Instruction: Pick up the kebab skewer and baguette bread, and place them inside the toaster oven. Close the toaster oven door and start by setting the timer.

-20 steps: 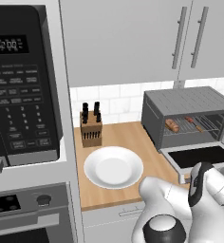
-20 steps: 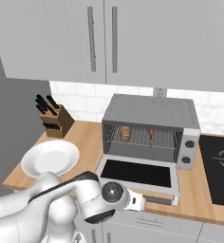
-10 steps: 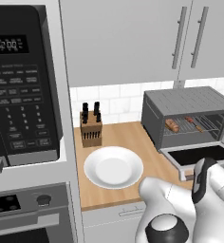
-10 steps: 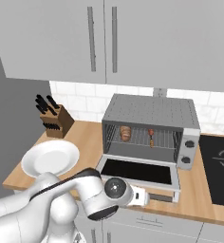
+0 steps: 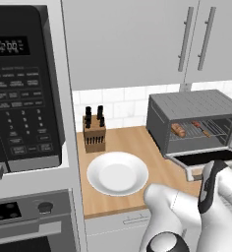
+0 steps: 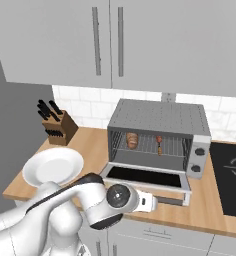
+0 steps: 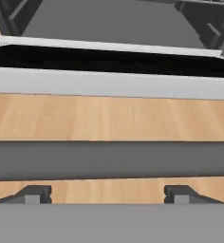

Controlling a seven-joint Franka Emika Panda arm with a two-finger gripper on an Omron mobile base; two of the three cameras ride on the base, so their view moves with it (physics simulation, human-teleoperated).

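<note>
Wooden counter [image 6: 90, 142] carries the boxy grey toaster oven [image 6: 157, 117], golden-brown baguette bread [image 6: 132, 140] and thin kebab skewer [image 6: 159, 145] racked inside. Open jaws face the lowered glass door's [image 6: 147, 176] silver bar handle [image 7: 109, 159]; a shallow approach could slip underneath.

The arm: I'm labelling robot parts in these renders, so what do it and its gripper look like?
A glossy white, rounded arm with dark grey joint bands and a round dark grey cap at the wrist. The gripper has two small dark grey finger tips. No cables or markings show.
</note>
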